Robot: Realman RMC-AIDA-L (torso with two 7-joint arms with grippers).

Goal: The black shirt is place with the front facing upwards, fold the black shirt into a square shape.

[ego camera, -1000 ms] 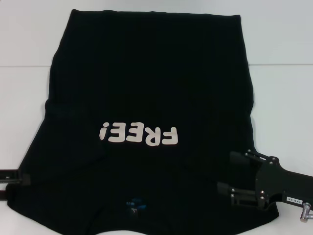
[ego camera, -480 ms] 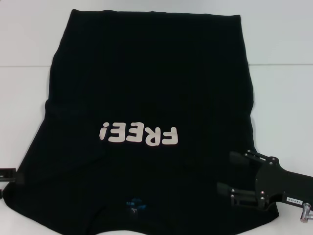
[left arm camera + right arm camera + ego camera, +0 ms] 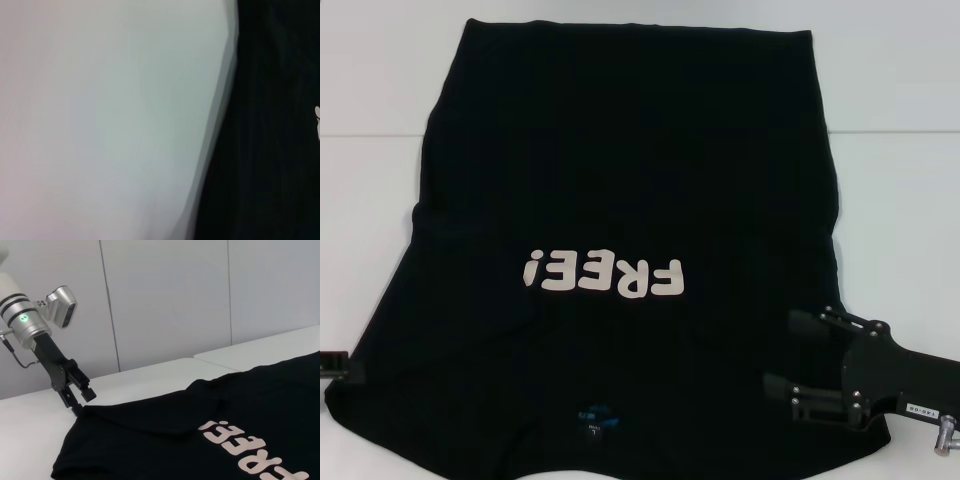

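My right gripper (image 3: 778, 394) hovers over the near right corner of the black shirt (image 3: 630, 160), fingers apart and nothing between them. The shirt lies flat on the white tabletop (image 3: 900, 190), reaching away from that gripper toward the far edge, "FREE!" lettering (image 3: 603, 273) face up just beyond the fingers. My left gripper (image 3: 79, 396) sits at the opposite sleeve corner; it is open, not closed on cloth. My worry: if I close the right fingers too shallow, they catch one layer only and the fold drags crooked. The blue neck label (image 3: 595, 412) lies between the two grippers.
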